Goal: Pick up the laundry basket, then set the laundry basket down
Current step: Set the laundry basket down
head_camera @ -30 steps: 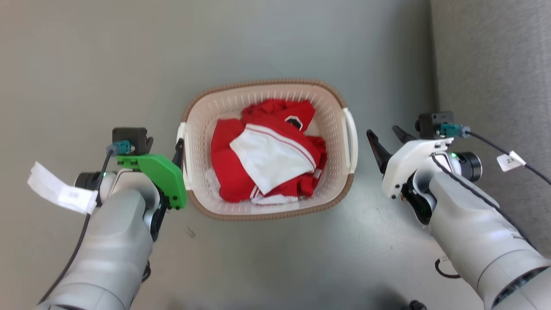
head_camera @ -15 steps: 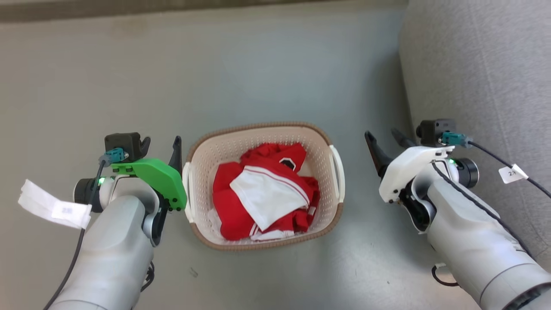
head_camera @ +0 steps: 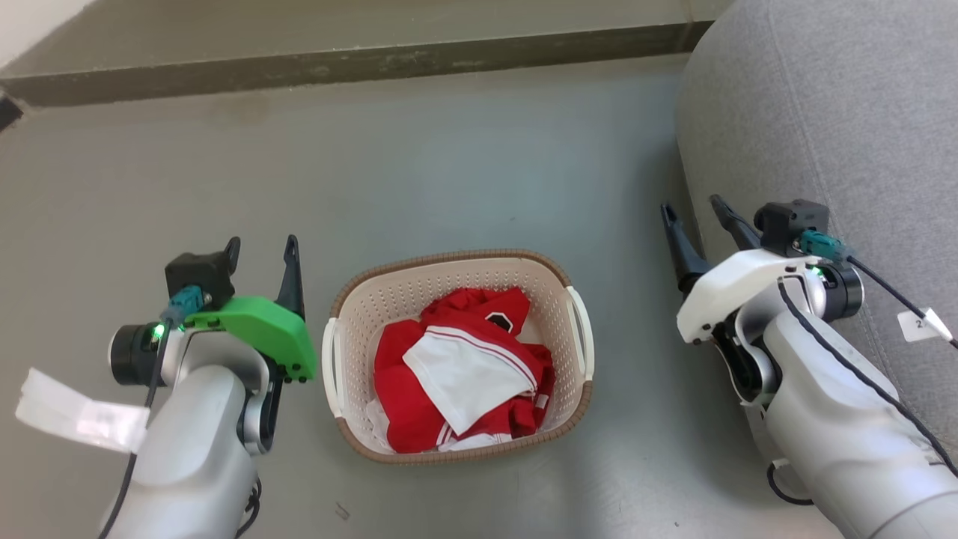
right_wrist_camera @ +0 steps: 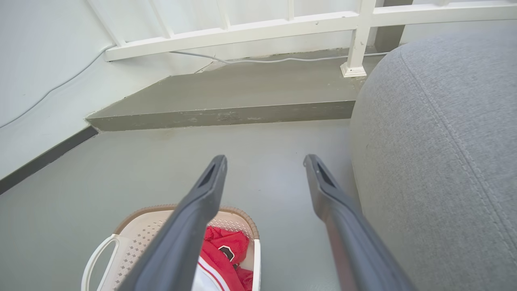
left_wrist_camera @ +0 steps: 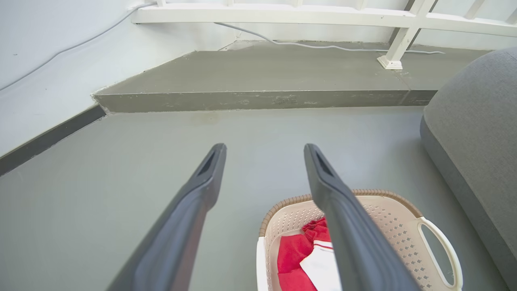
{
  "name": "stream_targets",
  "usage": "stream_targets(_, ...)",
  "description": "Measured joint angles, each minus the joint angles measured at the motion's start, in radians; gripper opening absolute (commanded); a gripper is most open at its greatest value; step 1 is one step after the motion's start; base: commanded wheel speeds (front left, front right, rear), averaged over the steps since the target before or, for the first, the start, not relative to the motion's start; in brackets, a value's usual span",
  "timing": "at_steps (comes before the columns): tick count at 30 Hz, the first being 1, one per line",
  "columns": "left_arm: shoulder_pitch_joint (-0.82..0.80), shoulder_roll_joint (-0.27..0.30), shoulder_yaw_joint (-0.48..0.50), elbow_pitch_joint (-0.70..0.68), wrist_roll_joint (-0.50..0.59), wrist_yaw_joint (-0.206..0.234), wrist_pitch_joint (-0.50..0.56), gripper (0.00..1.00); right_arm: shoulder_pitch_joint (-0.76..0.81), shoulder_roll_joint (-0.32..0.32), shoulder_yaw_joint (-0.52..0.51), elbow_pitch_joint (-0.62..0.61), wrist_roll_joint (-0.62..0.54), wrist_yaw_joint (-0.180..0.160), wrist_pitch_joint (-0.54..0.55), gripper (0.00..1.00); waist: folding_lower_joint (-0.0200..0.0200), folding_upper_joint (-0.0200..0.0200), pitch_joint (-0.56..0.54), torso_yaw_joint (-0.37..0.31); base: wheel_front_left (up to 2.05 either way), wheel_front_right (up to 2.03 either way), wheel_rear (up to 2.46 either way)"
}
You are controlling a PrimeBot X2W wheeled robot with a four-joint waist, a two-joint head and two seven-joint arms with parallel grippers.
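On the head view I saw the laundry basket (head_camera: pixel 449 257) standing on the grey floor (head_camera: pixel 464 150), low in the middle, with a red and white garment (head_camera: pixel 464 367) bundled inside. A small black badge (head_camera: pixel 496 320) on the cloth was too small for me to read. My left gripper (head_camera: pixel 262 247) sat just beside the basket's left handle (head_camera: pixel 331 367), fingers spread and holding nothing. My right gripper (head_camera: pixel 692 213) was well clear of the right handle (head_camera: pixel 580 329), close to a grey upholstered seat (head_camera: pixel 823 112), fingers also spread and empty. A white tag (head_camera: pixel 75 412) on the left arm's cable was blurred; a smaller tag (head_camera: pixel 924 323) on the right cable showed a "2", with the rest cut off. A raised step (head_camera: pixel 374 64) ran across the top.

On the left wrist view both fingers stood apart over bare floor, with the basket at the lower right, partly behind the right-hand finger. A white railing (left_wrist_camera: pixel 282 14) and a thin cable (left_wrist_camera: pixel 323 46) lay beyond the step.

On the right wrist view the fingers were parted, with the basket at the lower left and the seat along the right.
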Motion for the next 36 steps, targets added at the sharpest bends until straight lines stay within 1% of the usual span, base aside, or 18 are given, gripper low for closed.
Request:
stream_targets(5,0.084,0.014,0.03,-0.11,0.041,0.016,0.0,1.0,0.069,-0.019,-0.034,-0.08,-0.032,-0.038,-0.001,1.0,0.0,0.0,-0.031,0.001,0.0,0.0,0.0)
stream_targets(8,0.134,0.021,0.047,-0.175,0.065,0.025,0.0,1.0,0.116,-0.023,-0.049,-0.12,-0.055,-0.039,-0.001,1.0,0.0,0.0,-0.048,0.002,0.0,0.0,0.0)
stream_targets(12,0.197,0.021,0.068,-0.258,0.099,0.026,0.0,1.0,0.172,-0.024,-0.063,-0.169,-0.077,-0.049,-0.001,1.0,0.0,0.0,-0.072,0.004,0.0,0.0,0.0)
stream_targets(13,0.213,0.021,0.071,-0.276,0.106,0.03,0.0,1.0,0.186,-0.025,-0.068,-0.181,-0.085,-0.056,-0.001,1.0,0.0,0.0,-0.078,0.004,0.0,0.0,0.0)
stream_targets(16,0.267,0.022,0.079,-0.325,0.121,0.034,0.0,1.0,0.218,-0.028,-0.078,-0.218,-0.102,-0.057,-0.001,1.0,0.0,0.0,-0.097,0.006,0.0,0.0,0.0)
stream_targets(18,0.305,0.022,0.086,-0.352,0.136,0.034,0.0,1.0,0.235,-0.028,-0.084,-0.241,-0.118,-0.057,-0.001,1.0,0.0,0.0,-0.109,0.006,0.0,0.0,0.0)
stream_targets(19,0.324,0.022,0.09,-0.367,0.145,0.035,0.0,1.0,0.245,-0.029,-0.088,-0.253,-0.123,-0.065,-0.001,1.0,0.0,0.0,-0.114,0.006,0.0,0.0,0.0)
stream_targets(22,0.374,0.022,0.102,-0.407,0.158,0.035,0.0,1.0,0.276,-0.032,-0.103,-0.275,-0.13,-0.067,-0.001,1.0,0.0,0.0,-0.13,0.008,0.0,0.0,0.0)
stream_targets(23,0.39,0.022,0.105,-0.421,0.162,0.035,0.0,1.0,0.288,-0.033,-0.107,-0.284,-0.135,-0.073,-0.001,1.0,0.0,0.0,-0.135,0.008,0.0,0.0,0.0)
stream_targets(28,0.453,0.02,0.112,-0.469,0.177,0.035,0.0,1.0,0.327,-0.042,-0.124,-0.314,-0.145,-0.073,-0.001,1.0,0.0,0.0,-0.154,0.011,0.0,0.0,0.0)
stream_targets(31,0.493,0.017,0.143,-0.504,0.204,0.035,0.0,1.0,0.351,-0.043,-0.141,-0.34,-0.155,-0.082,-0.001,1.0,0.0,0.0,-0.166,0.015,0.0,0.0,0.0)
stream_targets(32,0.518,0.016,0.169,-0.535,0.221,0.035,0.0,1.0,0.366,-0.044,-0.146,-0.357,-0.162,-0.083,-0.001,1.0,0.0,0.0,-0.172,0.018,0.0,0.0,0.0)
stream_targets(36,0.551,0.013,0.201,-0.589,0.24,0.042,0.0,1.0,0.39,-0.044,-0.152,-0.389,-0.183,-0.083,-0.001,1.0,0.0,0.0,-0.176,0.019,0.0,0.0,0.0)
